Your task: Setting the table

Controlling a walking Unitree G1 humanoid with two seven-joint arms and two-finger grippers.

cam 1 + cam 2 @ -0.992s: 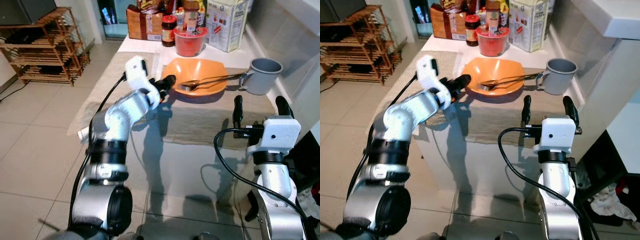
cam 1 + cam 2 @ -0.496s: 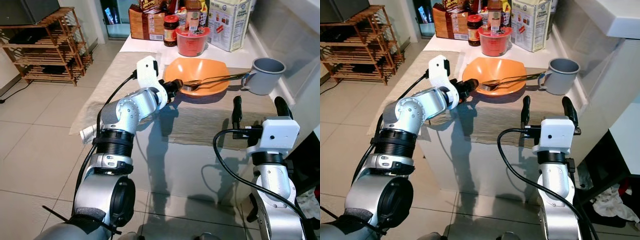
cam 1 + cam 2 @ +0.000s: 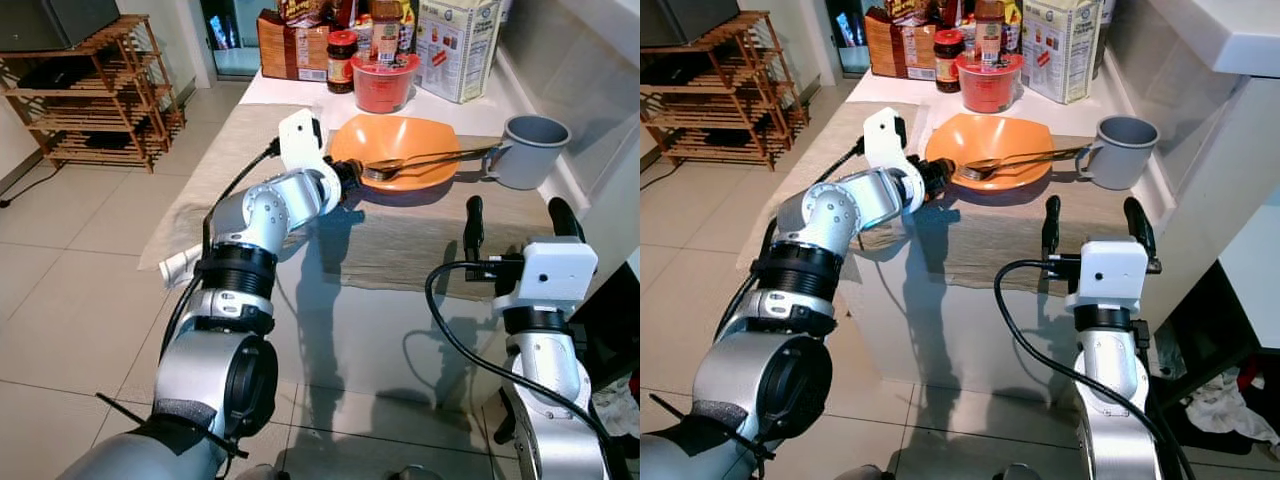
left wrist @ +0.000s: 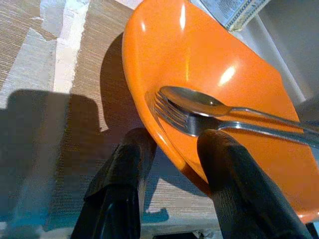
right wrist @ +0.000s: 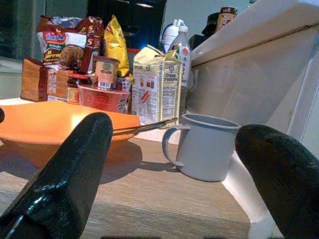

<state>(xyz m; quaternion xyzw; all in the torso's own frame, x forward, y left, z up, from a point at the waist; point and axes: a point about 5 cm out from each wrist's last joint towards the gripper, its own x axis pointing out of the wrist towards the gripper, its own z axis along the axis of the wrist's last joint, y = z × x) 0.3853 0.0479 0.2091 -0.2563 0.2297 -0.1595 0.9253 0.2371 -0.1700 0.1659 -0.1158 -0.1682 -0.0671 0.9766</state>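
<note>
An orange bowl sits on a beige table runner toward the far side of the table, with a fork and a spoon lying across it, their handles running right toward a grey mug that stands just right of the bowl. The left gripper is at the bowl's near-left rim: in the left wrist view its two black fingers straddle the rim, one below and outside the bowl on the runner side, the other over the inside edge close to the fork tines, with a gap between them that the rim passes through. The fingers are parted and not pressed onto the rim. The left arm is stretched forward and bent at the elbow, wrist angled right toward the bowl. The right gripper is held upright at the near right edge of the table, fingers spread wide with nothing between them, pointing toward the mug and bowl. Behind the bowl stand a red container, a jar, a carton and snack packets.
</note>
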